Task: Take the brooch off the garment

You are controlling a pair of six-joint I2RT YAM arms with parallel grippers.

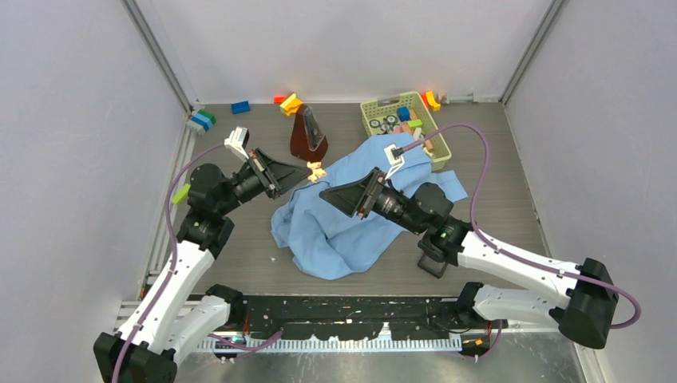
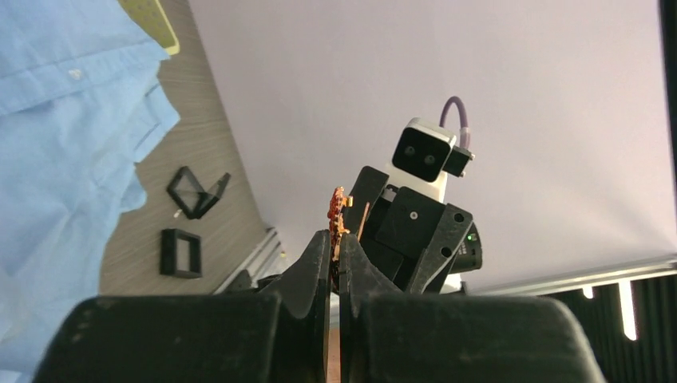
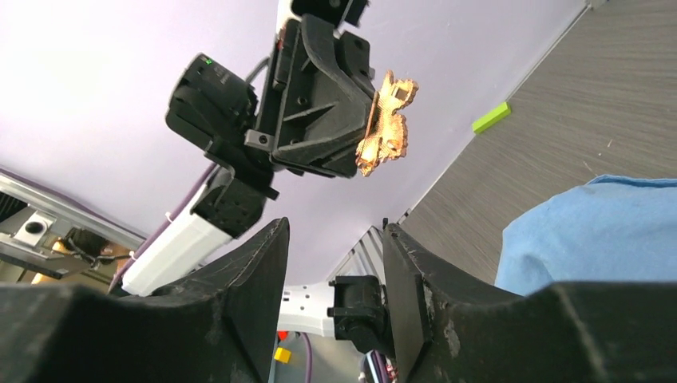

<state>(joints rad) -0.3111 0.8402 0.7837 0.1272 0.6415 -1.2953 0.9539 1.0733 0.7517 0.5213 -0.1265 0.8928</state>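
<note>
Brooch (image 1: 317,170) is pinched by its edge in the left gripper (image 1: 306,171), held up left of centre, toward the far edge. It looks clear of the shirt (image 1: 351,231), which lies heaped mid-table. That thin hold is the risk: a jolt could let it twist out and drop onto the cloth. The right gripper (image 1: 326,191), jaws apart and empty, points at it from close by. Any advance could knock it loose.
</note>
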